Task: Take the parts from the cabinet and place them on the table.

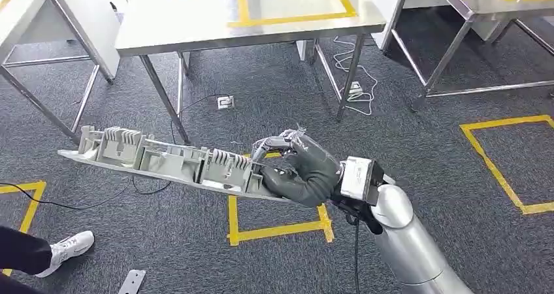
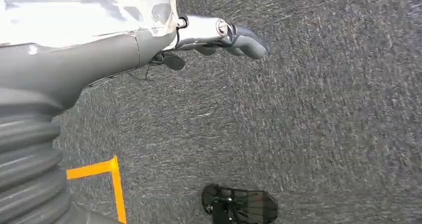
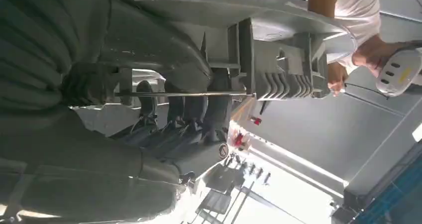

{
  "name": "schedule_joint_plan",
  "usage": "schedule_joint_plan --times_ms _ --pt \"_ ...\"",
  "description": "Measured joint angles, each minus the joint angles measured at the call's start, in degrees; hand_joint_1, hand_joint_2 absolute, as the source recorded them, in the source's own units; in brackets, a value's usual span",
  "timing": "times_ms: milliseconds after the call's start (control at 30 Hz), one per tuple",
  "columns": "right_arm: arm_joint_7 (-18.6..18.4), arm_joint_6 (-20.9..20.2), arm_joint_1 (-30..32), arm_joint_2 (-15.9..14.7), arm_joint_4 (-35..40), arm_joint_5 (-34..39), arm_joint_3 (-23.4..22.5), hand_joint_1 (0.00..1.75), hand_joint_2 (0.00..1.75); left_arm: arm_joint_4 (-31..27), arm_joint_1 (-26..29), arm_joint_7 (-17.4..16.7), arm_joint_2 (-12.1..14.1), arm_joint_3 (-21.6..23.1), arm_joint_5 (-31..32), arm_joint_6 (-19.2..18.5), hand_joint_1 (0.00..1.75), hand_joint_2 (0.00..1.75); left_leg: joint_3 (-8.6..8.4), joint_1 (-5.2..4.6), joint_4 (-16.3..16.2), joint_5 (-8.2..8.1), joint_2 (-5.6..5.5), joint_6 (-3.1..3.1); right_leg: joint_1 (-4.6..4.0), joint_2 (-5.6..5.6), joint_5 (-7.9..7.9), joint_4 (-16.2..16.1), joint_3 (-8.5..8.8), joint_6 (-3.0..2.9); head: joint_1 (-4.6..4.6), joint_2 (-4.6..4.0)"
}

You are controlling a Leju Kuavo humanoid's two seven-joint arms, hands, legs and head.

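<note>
Your right hand grips the long, stiff plastic part by one end, so expect droop; left hand looks empty, fingers apart.

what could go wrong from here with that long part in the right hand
The right hand grips the long grey part at one end only, so the rest juts out unsupported and could tilt or slip from the fingers. The far end hangs near a person's shoe and could strike them if the robot turns. The part also sits below the table edge and could catch a table leg unless lifted.
</note>
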State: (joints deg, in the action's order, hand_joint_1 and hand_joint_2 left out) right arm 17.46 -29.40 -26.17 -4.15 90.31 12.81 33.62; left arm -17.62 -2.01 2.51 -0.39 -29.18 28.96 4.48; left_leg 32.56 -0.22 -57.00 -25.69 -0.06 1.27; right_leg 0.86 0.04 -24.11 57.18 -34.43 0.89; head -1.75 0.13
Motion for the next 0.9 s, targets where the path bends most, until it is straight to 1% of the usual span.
schedule_joint_plan --times_ms 67,100,133,167,200,233,267,300,333,367,400,433,467,500,533,567,600,633,667,700,733,767,800,833,867,900 --pt "-0.04 0.00 0.06 0.02 0.00 -0.07 0.00 1.75 1.75 0.07 0.03 0.02 -0.07 0.00 0.00 0.00 0.00 1.75 -0.26 0.26 0.16 -0.34 0.09 -0.57 -0.33 0.17 -0.44 -0.08 0.01 -0.65 -0.02 0.00" --pt "-0.04 0.00 -0.03 0.07 0.02 -0.09 0.00 1.75 1.75 0.07 -0.11 0.02 0.02 0.02 0.00 0.00 0.00 1.75 -0.42 0.24 0.08 -0.81 0.19 -0.97 0.23 0.27 -0.52 -0.37 0.46 -0.94 0.02 0.00" --pt "-0.07 0.00 -0.04 0.18 0.02 -0.13 0.00 1.75 1.75 0.11 -0.09 0.06 -0.02 0.04 0.00 0.00 0.00 1.75 -0.12 0.50 -0.67 -1.20 0.21 -1.24 0.54 0.37 -0.67 -0.55 1.14 -1.29 0.02 0.00" --pt "-0.07 0.00 -0.12 0.24 0.02 -0.09 0.00 1.75 1.75 0.11 -0.12 0.11 0.02 0.04 0.00 0.02 0.00 1.75 1.10 0.60 -3.51 -2.37 0.16 -1.59 0.63 0.32 -1.11 -0.57 1.67 -1.95 -0.24 0.00" --pt "-0.04 0.00 -0.12 0.35 0.02 -0.09 0.02 1.75 1.75 0.17 -0.10 0.11 0.15 0.04 0.00 0.02 0.00 1.75 3.65 0.86 -8.17 -4.16 0.13 -1.96 0.59 0.34 -1.39 -0.57 2.00 -2.22 -0.26 0.00" --pt "-0.02 0.00 -0.12 0.39 0.00 -0.07 0.07 1.75 1.75 0.24 -0.04 0.11 0.31 0.04 0.00 0.04 0.00 1.75 6.66 1.00 -13.11 -5.88 0.13 -2.27 0.54 0.40 -1.81 -0.56 2.25 -2.20 -0.31 0.00" --pt "-0.02 0.00 -0.07 0.39 0.00 -0.07 0.07 1.75 1.75 0.31 0.10 0.11 0.31 0.04 0.00 0.02 0.00 1.75 9.68 1.12 -17.57 -6.86 0.13 -2.52 0.52 0.60 -2.20 -0.55 2.66 -2.19 -0.28 0.00" --pt "-0.04 0.00 0.03 0.39 -0.07 -0.09 0.09 1.75 1.75 0.37 0.20 0.11 0.28 0.04 0.00 0.02 0.00 1.75 11.43 1.24 -19.18 -6.20 0.13 -2.59 0.53 0.78 -2.66 -0.54 3.17 -2.08 -0.28 0.00" --pt "-0.07 0.00 0.16 0.39 -0.09 -0.11 0.11 1.75 1.75 0.42 0.24 0.11 0.28 0.04 0.00 0.02 0.00 1.75 11.54 1.36 -17.74 -4.01 0.14 -2.62 0.53 0.92 -3.18 -0.54 3.90 -1.96 -0.31 0.00" --pt "-0.11 0.00 0.19 0.39 -0.11 -0.13 0.13 1.75 1.75 0.44 0.23 0.11 0.33 0.04 -0.07 0.02 0.00 1.75 10.38 1.39 -13.90 -0.77 0.15 -2.54 0.53 0.99 -3.79 -0.54 4.75 -1.83 -0.28 0.00" --pt "-0.11 0.00 0.16 0.42 -0.13 -0.13 0.13 1.75 1.75 0.46 0.22 0.11 0.37 0.04 -0.07 0.02 0.00 1.75 8.20 1.40 -8.07 3.22 0.15 -2.37 0.54 1.04 -4.51 -0.55 5.82 -1.67 -0.28 0.00" --pt "-0.09 0.00 0.08 0.46 -0.13 -0.11 0.11 1.75 1.75 0.46 0.24 0.11 0.46 0.04 -0.07 0.02 0.00 1.75 6.21 1.40 -2.92 6.34 0.15 -2.12 0.55 1.04 -5.19 -0.60 6.73 -1.50 -0.28 0.00" --pt "-0.07 0.00 -0.03 0.48 -0.15 -0.07 0.11 1.75 1.75 0.63 0.10 0.11 0.50 0.04 -0.09 0.02 0.00 1.75 5.27 1.01 -2.27 4.89 -0.01 -1.78 0.26 1.01 -5.66 -1.06 6.70 -1.08 -0.17 -0.02" --pt "-0.04 0.00 -0.22 0.59 -0.17 -0.04 0.11 1.75 1.75 0.70 0.09 0.11 0.50 0.04 -0.09 0.04 0.00 1.75 4.16 0.65 -0.77 4.28 0.05 -1.18 0.16 1.23 -5.87 -1.12 7.01 -0.69 -0.33 0.00" --pt "0.02 0.00 -0.23 0.63 -0.15 0.02 0.04 1.75 1.75 0.70 0.01 0.11 0.55 0.04 -0.09 0.04 0.00 1.75 4.18 0.57 -0.61 3.65 0.23 -0.92 0.16 1.21 -5.97 -1.40 6.86 -0.43 -0.44 0.00" --pt "-0.02 0.00 -0.12 0.61 -0.17 0.00 0.04 1.75 1.75 0.72 0.12 0.11 0.55 0.04 -0.18 0.07 0.00 1.75 4.15 0.51 -0.17 3.37 0.20 -0.50 0.17 1.14 -5.55 -0.97 7.16 0.14 -0.37 0.00" --pt "-0.02 0.00 -0.16 0.57 -0.17 -0.02 0.04 1.75 1.75 0.76 0.15 0.11 0.50 0.04 -0.17 0.09 0.00 1.75 3.41 0.55 -0.01 3.08 0.18 0.01 0.15 1.08 -5.27 -0.84 7.43 0.62 -0.46 0.00" --pt "-0.07 0.00 -0.10 0.55 -0.17 -0.13 0.04 1.75 1.75 0.76 0.22 0.11 0.48 0.04 -0.17 0.13 0.00 1.75 2.68 1.01 0.67 2.95 0.01 0.23 0.31 0.69 -5.32 1.05 6.14 0.70 -0.22 0.00" --pt "-0.04 0.00 -0.18 0.48 -0.19 -0.09 0.04 1.75 1.75 0.76 0.15 0.11 0.46 0.04 -0.17 0.15 0.00 1.75 2.16 0.98 0.94 2.64 -0.14 0.68 0.28 0.48 -5.25 4.90 3.90 0.67 -0.17 0.00" --pt "0.00 0.00 -0.19 0.44 -0.24 -0.07 0.04 1.75 1.75 0.79 0.15 0.11 0.41 0.04 -0.17 0.18 0.00 1.75 1.87 0.95 1.00 2.32 -0.19 0.96 0.26 0.49 -5.90 9.31 1.00 0.62 -0.06 0.00" --pt "0.02 0.00 -0.10 0.37 -0.33 0.00 0.02 1.75 1.75 0.81 0.24 0.11 0.37 0.04 -0.17 0.15 0.00 1.75 1.49 0.89 1.01 1.81 -0.25 1.14 0.23 0.49 -7.55 13.54 -1.95 0.24 -0.11 0.00" --pt "0.02 0.00 0.10 0.26 -0.50 -0.02 0.02 1.75 1.75 0.92 0.37 0.11 0.33 0.04 -0.17 0.17 0.00 1.75 0.91 0.81 1.02 1.25 -0.30 1.23 0.22 0.49 -9.66 16.90 -4.58 -0.05 -0.11 0.00" --pt "0.02 0.00 0.34 0.15 -0.66 -0.02 0.02 1.75 1.75 1.03 0.50 0.11 0.31 0.04 -0.17 0.18 0.00 1.75 0.22 0.76 1.01 0.63 -0.42 1.22 0.22 0.48 -10.90 18.37 -6.45 -0.04 -0.09 0.00" --pt "0.00 0.00 0.55 0.04 -0.83 -0.07 0.04 1.75 1.75 1.14 0.57 0.11 0.31 0.04 -0.17 0.18 0.00 1.75 -0.52 0.75 1.01 0.06 -0.60 1.15 0.21 0.48 -10.77 17.37 -7.06 0.13 -0.09 0.00" --pt "-0.02 0.00 0.70 -0.07 -0.90 -0.11 0.04 1.75 1.75 1.18 0.59 0.11 0.31 0.04 -0.20 0.18 0.00 1.75 -1.36 0.75 1.01 -0.57 -0.82 1.02 0.20 0.47 -9.43 14.23 -6.78 0.60 -0.07 0.00" --pt "0.00 0.00 0.71 -0.13 -0.96 -0.11 0.04 1.75 1.75 1.20 0.57 0.11 0.31 0.04 -0.24 0.20 0.00 1.75 -2.21 0.75 1.01 -1.21 -0.96 0.88 0.17 0.45 -6.99 9.91 -5.91 1.12 -0.06 0.00"
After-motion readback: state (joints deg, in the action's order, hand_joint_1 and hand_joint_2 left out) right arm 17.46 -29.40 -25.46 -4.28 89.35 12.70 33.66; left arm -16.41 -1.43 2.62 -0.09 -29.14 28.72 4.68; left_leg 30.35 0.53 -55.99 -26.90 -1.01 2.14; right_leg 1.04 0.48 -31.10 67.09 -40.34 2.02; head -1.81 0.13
